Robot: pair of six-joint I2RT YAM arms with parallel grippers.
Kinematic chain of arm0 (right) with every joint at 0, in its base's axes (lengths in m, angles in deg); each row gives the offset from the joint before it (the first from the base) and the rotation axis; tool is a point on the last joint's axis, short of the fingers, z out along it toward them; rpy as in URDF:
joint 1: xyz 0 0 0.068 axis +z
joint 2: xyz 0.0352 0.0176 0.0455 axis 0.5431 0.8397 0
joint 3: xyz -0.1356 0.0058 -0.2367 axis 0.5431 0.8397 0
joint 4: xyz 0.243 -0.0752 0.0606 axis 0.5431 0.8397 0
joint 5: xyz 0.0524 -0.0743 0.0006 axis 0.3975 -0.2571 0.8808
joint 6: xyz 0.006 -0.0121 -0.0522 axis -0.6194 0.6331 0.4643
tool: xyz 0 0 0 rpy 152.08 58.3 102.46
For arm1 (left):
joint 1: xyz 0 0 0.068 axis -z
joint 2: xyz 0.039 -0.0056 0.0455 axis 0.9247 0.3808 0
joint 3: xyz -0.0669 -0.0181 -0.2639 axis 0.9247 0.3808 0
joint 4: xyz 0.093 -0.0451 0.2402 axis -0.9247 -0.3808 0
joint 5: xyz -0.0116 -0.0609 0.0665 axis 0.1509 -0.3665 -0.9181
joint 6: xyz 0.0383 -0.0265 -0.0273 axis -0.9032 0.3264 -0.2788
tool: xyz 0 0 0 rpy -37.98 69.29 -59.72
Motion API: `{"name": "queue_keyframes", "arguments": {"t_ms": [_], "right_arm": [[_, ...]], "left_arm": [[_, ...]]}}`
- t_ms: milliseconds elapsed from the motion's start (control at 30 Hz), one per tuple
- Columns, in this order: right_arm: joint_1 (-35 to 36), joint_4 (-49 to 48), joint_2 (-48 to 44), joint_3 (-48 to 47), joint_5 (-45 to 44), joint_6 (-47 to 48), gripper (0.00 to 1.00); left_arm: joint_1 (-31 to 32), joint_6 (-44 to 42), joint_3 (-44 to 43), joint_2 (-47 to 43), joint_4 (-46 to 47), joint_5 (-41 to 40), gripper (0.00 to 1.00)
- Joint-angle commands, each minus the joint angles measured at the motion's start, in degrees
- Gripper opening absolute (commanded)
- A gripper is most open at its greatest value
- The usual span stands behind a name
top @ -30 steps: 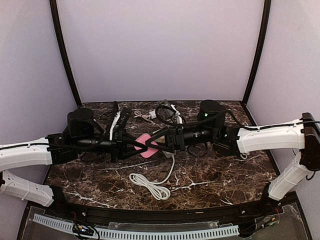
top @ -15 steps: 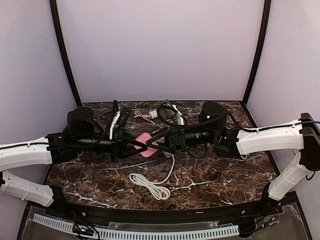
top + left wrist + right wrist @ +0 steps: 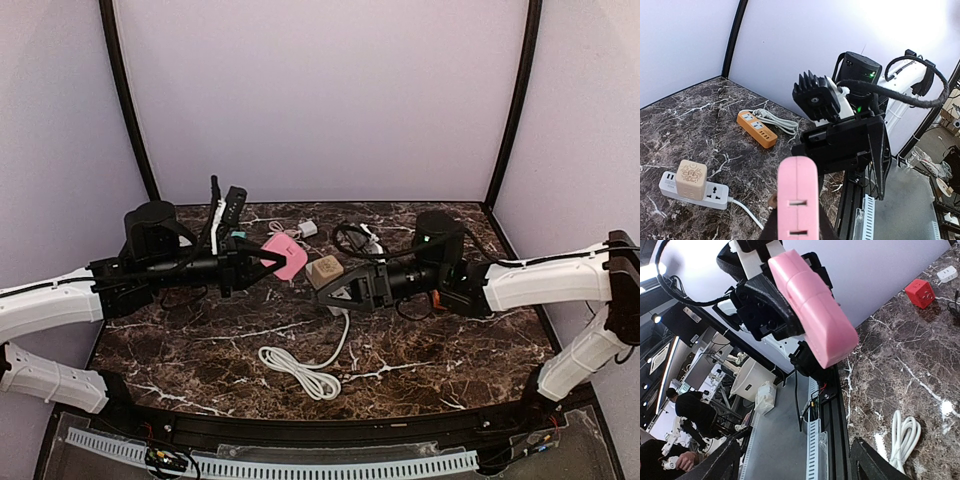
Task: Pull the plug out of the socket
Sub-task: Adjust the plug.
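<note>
L gripper (image 3: 263, 262) clamps pink plug (image 3: 286, 257); R gripper (image 3: 323, 292) spread, seemingly empty; marble table (image 3: 200, 350), lilac walls (image 3: 320, 100).

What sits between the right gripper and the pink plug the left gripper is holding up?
Nothing visible. The pink plug, clamped in the left gripper, hangs above the table, and the open right gripper faces it across open air. The beige cube on the white strip sits lower, down on the table.

Plastic over polished stone.
My plug (image 3: 285, 258) is smooth, matt pink plastic; the table (image 3: 420, 350) is glossy, dark, white-veined marble.
</note>
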Motion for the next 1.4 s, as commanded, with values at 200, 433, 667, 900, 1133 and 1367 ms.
{"name": "queue_keyframes", "arguments": {"t_ms": [200,433,667,900,1133,1367], "right_arm": [[-2.3,10.3,-4.7,-7.7,-0.4,8.5,0.76],[-1.8,7.2,-2.1,-11.8,1.1,6.0,0.73],[0.4,4.0,0.2,-12.7,1.7,4.4,0.7],[3.8,0.6,3.9,-13.0,3.2,2.5,0.66],[4.5,-1.0,4.7,-10.5,2.8,1.8,0.43],[3.6,3.8,2.0,-10.9,1.9,5.2,0.39]], "left_arm": [[-0.1,2.7,-0.2,1.0,7.3,8.7,0.01],[0.0,3.1,-0.3,1.8,7.9,9.7,0.01],[0.0,3.5,-0.3,2.3,9.0,9.5,0.01],[0.0,3.5,-0.3,3.0,9.2,8.3,0.01],[0.0,2.5,-0.5,2.2,7.7,5.7,0.01],[-0.1,2.7,-0.2,1.8,7.3,7.7,0.01]]}}
